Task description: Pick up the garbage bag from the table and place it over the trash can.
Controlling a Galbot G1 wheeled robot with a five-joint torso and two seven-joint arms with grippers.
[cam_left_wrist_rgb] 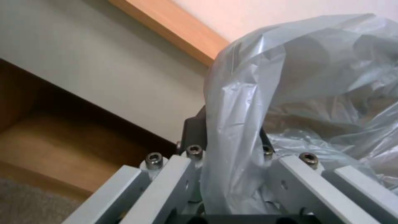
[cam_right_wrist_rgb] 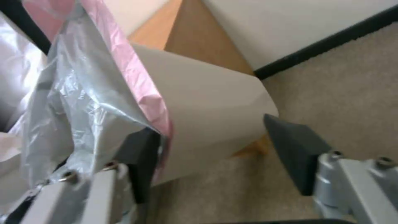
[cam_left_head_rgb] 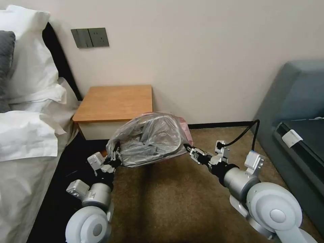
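Two grippers are at work on my screens, one at each end of the garbage bag (cam_left_head_rgb: 148,140), which sits stretched over the trash can (cam_right_wrist_rgb: 207,112) on the carpet (cam_left_head_rgb: 175,199) just in front of the table (cam_left_head_rgb: 114,101). From the head camera I see the grey crinkly plastic ballooned up and draped across the bin's top, its pinkish rim showing at the far right corner, close to the nightstand's front edge. My left gripper (cam_left_head_rgb: 115,156) is at the bag's left end; on the left wrist feed (cam_left_wrist_rgb: 232,174) a fold of the grey film runs straight down between its fingers (cam_left_wrist_rgb: 192,130), so I read it as closed on the plastic. My right gripper (cam_left_head_rgb: 187,147) is at the bag's right end. On the right wrist feed (cam_right_wrist_rgb: 215,155) its jaws stand wide apart: one dark finger (cam_right_wrist_rgb: 141,155) lies against the pink-edged film at the bin's cream wall, the other finger (cam_right_wrist_rgb: 296,155) hangs clear over the carpet, so it is open and clamps nothing. That same feed shows the pink rim lapped down over the outside of the can's wall. Beyond the bin I can see the orange-brown table top and the black skirting (cam_right_wrist_rgb: 327,40) along the white wall. White pillows (cam_left_head_rgb: 30,74) lie on the bed at my left, and a grey-blue sofa (cam_left_head_rgb: 297,111) stands at my right.
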